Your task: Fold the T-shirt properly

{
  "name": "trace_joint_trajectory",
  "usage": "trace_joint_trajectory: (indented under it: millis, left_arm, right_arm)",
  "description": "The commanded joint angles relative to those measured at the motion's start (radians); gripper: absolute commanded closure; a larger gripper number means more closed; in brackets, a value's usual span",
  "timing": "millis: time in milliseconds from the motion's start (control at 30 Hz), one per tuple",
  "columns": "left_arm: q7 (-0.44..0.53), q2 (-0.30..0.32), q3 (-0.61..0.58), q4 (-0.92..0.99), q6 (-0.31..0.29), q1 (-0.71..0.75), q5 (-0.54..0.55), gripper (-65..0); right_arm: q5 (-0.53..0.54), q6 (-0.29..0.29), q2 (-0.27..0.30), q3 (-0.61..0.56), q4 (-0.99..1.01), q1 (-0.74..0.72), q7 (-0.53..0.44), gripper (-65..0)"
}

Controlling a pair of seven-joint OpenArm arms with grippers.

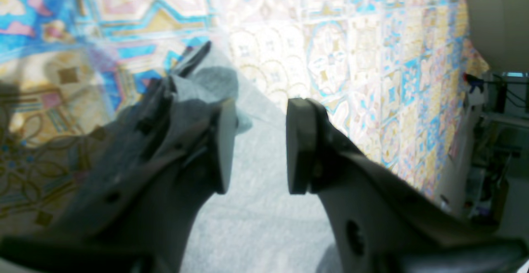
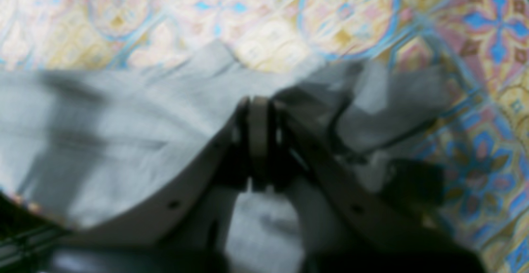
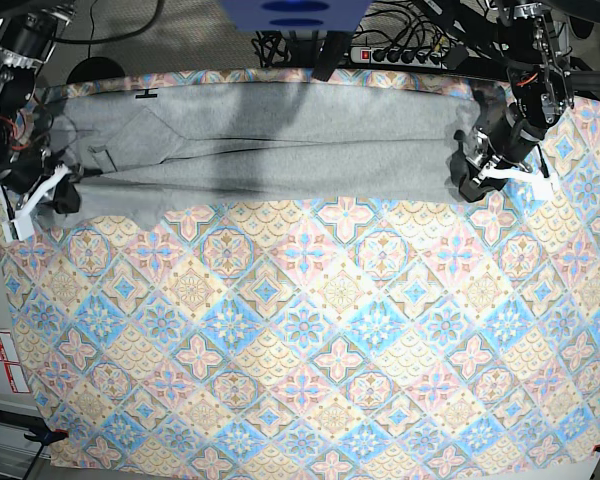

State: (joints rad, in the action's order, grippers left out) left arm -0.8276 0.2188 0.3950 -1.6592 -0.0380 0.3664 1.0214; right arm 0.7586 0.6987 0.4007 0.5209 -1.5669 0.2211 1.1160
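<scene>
The T-shirt (image 3: 250, 155) lies stretched in a long grey band along the far edge of the surface, on the patterned tablecloth (image 3: 310, 340). The right tool (image 2: 259, 112) sits at the band's end on the base view's left; its fingers are pressed together, and grey cloth bunches around them, though the blur hides whether fabric is pinched between them. The left tool (image 1: 256, 141) is at the opposite end, its pads (image 1: 298, 145) standing apart over the shirt, with a fold of fabric lying below them.
</scene>
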Motion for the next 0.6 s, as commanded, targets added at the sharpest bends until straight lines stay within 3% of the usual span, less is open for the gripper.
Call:
trace_joint_trajectory:
  millis: [0,267,567]
  left_arm:
    - [0.011,0.014,0.005,-0.016,-0.009,-0.002,0.010,-19.6]
    - [0.011,0.014,0.005,-0.014,-0.009,-0.002,0.010,-19.6]
    - [0.011,0.014,0.003,-0.014,-0.009,-0.002,0.010,-19.6]
  right_arm:
    - [0.031,-0.001,0.025,0.015,-0.043,0.011,-0.014,-1.4]
    - [0.128,-0.001,0.025,0.018,-0.224,0.163,-0.007,-1.4]
    - [0.138,-0.001,0.025,0.115,-0.264,0.257,-0.007,-1.4]
